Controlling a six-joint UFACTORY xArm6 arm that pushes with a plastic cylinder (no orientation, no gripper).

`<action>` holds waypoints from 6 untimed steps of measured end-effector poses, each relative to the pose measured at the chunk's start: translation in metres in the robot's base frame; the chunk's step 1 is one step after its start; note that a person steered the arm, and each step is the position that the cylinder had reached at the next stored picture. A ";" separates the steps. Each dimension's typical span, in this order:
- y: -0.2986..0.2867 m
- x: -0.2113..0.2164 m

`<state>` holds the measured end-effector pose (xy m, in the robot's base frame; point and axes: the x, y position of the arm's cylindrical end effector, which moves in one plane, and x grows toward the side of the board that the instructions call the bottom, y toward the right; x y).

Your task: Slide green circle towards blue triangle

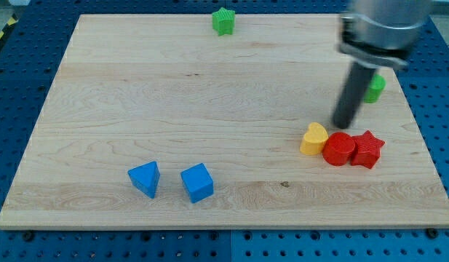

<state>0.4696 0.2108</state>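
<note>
Though half-hidden, seemingly green circle (375,87).

My own rod (350,91) stands in front of the green circle (375,88), so only the circle's right part shows beside it at the view's right, and whether the two touch I cannot tell. The upper body of my arm (383,28) is blurred and cut off by the view's top edge, and my tip (343,124) ends just above the yellow heart (314,138) and the red cylinder (339,148), too close for me to tell whether it touches either. The wooden surface (209,94) has its bottom right corner right at the view's edge.
</note>
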 end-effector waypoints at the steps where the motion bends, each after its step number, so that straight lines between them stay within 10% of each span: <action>1: 0.105 0.001; 6: 0.076 -0.064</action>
<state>0.4055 0.2870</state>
